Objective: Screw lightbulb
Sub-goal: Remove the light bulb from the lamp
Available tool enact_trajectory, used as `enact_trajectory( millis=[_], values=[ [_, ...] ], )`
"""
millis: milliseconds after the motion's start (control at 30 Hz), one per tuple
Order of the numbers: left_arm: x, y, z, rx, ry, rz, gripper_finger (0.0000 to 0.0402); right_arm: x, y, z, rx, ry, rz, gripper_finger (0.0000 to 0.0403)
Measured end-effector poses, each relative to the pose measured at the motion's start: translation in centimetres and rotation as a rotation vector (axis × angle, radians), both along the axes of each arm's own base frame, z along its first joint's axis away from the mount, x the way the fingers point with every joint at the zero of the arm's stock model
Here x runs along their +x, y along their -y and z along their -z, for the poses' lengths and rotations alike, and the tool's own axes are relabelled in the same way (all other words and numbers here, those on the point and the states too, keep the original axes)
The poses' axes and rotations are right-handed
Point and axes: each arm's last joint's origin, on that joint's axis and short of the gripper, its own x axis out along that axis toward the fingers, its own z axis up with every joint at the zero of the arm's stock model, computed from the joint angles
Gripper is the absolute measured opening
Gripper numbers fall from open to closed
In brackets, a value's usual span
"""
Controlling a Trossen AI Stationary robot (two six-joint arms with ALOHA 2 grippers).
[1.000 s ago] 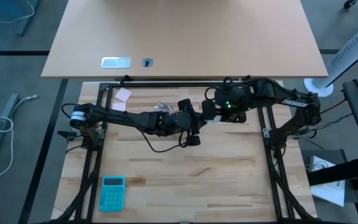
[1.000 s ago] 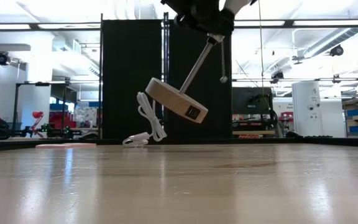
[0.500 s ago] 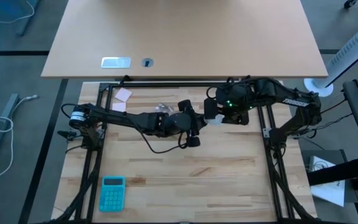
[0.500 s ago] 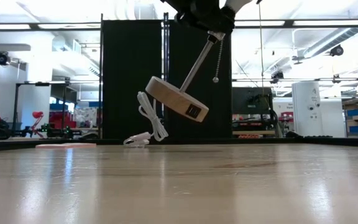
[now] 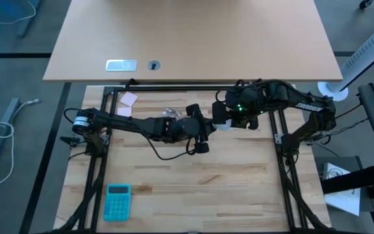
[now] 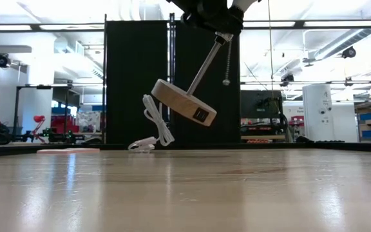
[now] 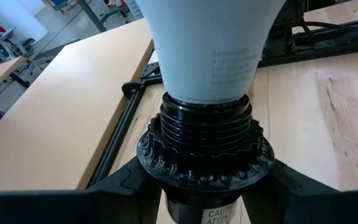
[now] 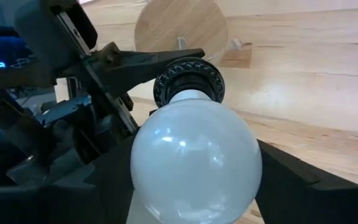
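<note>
Table centre, left to right: the left gripper [image 7: 204,186] is clamped on the black socket [image 7: 205,134] of a small lamp held clear of the table [image 6: 185,193] and tilted, its wooden disc [image 6: 180,102] hanging down to the left and its white cord [image 6: 156,125] trailing to the far edge. The lightbulb [image 8: 194,155] sits neck-first in that socket, above the middle of the table. From the right, the right gripper [image 5: 220,121] has drawn its fingers in over the last second, and they now appear to press the lightbulb's two sides. The lamp has barely stirred; only its pull chain [image 6: 225,82] has swung a little. The new hold suggests another turn of the lightbulb is about to begin.
</note>
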Motion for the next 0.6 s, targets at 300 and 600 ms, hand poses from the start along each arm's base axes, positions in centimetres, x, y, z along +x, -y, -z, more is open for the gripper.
enact_trajectory(
  millis=[300, 600],
  values=[
    [-0.02, 0.00, -0.03, 0.000, 0.001, -0.001, 0.0163, 0.05, 0.06, -0.04, -0.019, 0.006, -0.022, 0.0265],
    [-0.02, 0.00, -0.03, -0.019, 0.010, -0.010, 0.0163, 0.06, 0.06, -0.04, -0.090, 0.002, -0.123, 0.0254]
  ],
)
